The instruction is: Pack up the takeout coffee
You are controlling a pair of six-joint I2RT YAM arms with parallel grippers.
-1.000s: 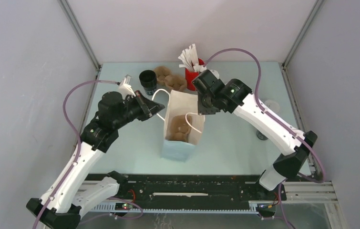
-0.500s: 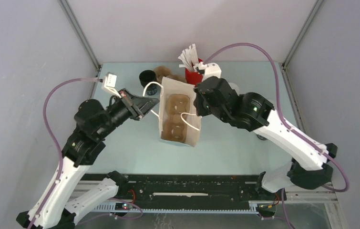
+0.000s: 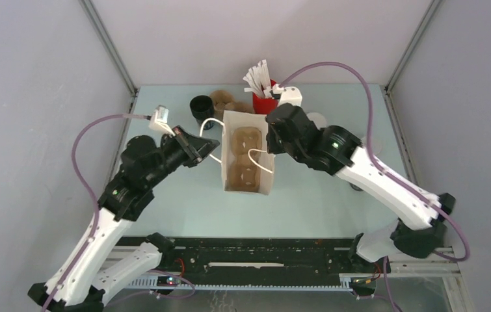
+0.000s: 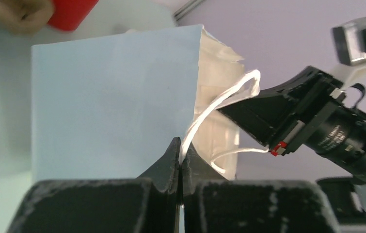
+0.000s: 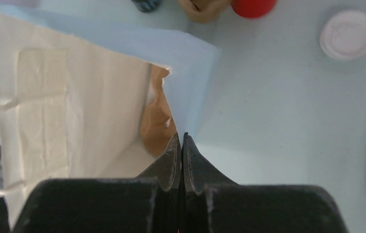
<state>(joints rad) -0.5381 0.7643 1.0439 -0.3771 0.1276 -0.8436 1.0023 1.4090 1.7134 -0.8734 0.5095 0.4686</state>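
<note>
Left wrist, pinched handle [image 4: 241, 83], top external, bagged tray [image 3: 244, 159]

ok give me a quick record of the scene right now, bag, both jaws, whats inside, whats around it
bag: paper bag upright mid table, mouth open
inside: brown cup carrier, wells look empty
left gripper: jaws shut on bag handle
right gripper: jaws shut, apparently pinching the bag's right rim
behind bag: black cup, red holder
right of bag: round white lid; cannot tell if a cup is under it
</note>
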